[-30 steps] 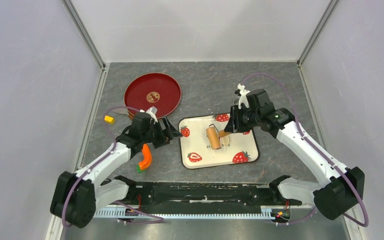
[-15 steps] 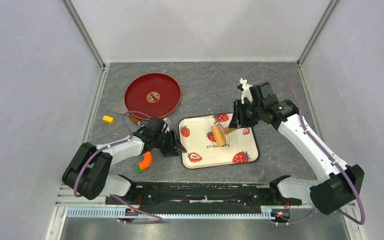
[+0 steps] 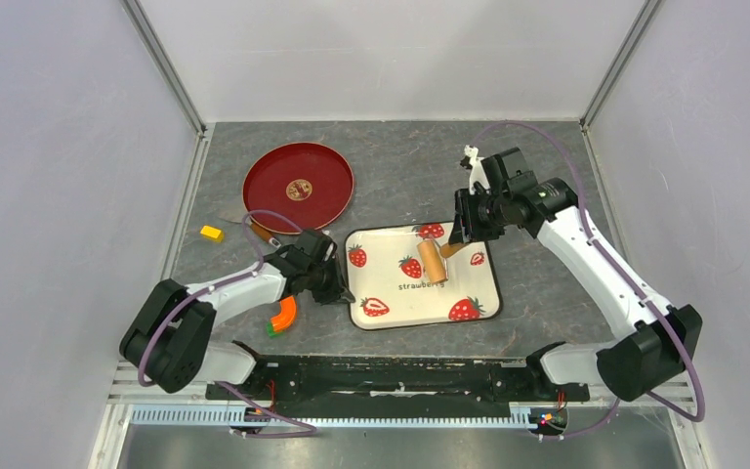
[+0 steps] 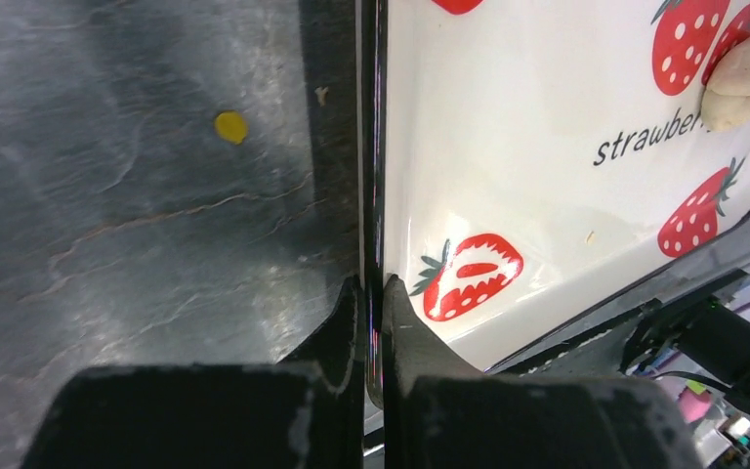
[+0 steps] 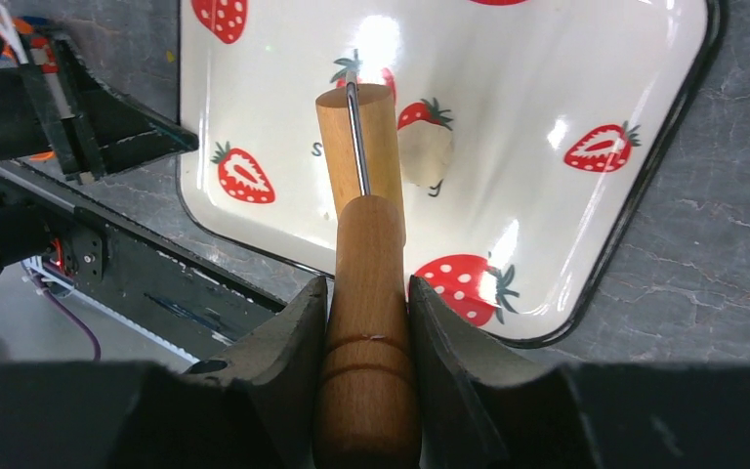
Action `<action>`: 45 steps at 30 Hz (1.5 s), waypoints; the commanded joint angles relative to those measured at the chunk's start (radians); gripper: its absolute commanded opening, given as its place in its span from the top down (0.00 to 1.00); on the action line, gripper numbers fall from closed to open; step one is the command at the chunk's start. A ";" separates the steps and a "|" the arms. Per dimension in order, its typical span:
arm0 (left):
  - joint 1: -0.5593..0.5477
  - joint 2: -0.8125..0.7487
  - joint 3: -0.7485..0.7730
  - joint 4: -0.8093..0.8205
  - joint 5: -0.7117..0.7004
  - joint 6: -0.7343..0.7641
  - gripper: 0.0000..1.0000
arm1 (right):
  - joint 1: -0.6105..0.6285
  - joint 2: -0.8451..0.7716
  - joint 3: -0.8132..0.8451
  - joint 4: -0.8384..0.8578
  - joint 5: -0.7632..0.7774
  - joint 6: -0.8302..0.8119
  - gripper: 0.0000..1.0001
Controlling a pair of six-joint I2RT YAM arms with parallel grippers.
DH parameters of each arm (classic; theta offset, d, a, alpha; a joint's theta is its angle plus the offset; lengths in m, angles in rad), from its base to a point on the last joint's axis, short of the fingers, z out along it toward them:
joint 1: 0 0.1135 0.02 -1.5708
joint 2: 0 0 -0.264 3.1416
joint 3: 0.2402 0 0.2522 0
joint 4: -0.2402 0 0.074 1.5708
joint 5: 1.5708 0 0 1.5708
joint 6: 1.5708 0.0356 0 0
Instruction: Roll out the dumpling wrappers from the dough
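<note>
The dough [image 5: 425,156] is a small pale cream lump lying on the strawberry tray [image 3: 400,303], just right of the wooden roller's barrel [image 5: 356,147]; it also shows at the right edge of the left wrist view as the dough [image 4: 747,83]. My right gripper [image 5: 366,293] is shut on the roller's handle, and the roller [image 3: 432,262] is held above the tray. My left gripper [image 4: 373,293] is shut on the tray's thin black left rim [image 4: 373,176]; from above the left gripper [image 3: 337,290] sits at that edge. No dumpling wrappers are in view.
A round red plate [image 3: 299,186] lies at the back left. A small yellow block [image 3: 213,233] sits near the left wall. An orange curved tool [image 3: 283,313] lies beside my left arm. The walls close in on three sides.
My left gripper has come down to the tray's left rim and shut on it. My right gripper has drawn the roller a little toward the tray's far right.
</note>
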 commanded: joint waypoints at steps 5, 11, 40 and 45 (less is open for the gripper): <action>-0.001 -0.055 0.026 -0.132 -0.134 0.076 0.98 | 0.004 0.085 0.094 -0.049 0.037 -0.036 1.00; -0.001 -0.011 0.021 -0.124 -0.130 0.091 0.98 | 0.024 0.157 0.144 -0.080 0.059 -0.040 1.00; -0.002 0.050 0.000 -0.082 -0.110 0.113 0.98 | 0.116 0.311 0.168 -0.136 0.157 -0.062 1.00; -0.002 0.052 0.001 -0.082 -0.112 0.114 0.98 | 0.123 0.313 0.145 -0.142 0.195 -0.063 1.00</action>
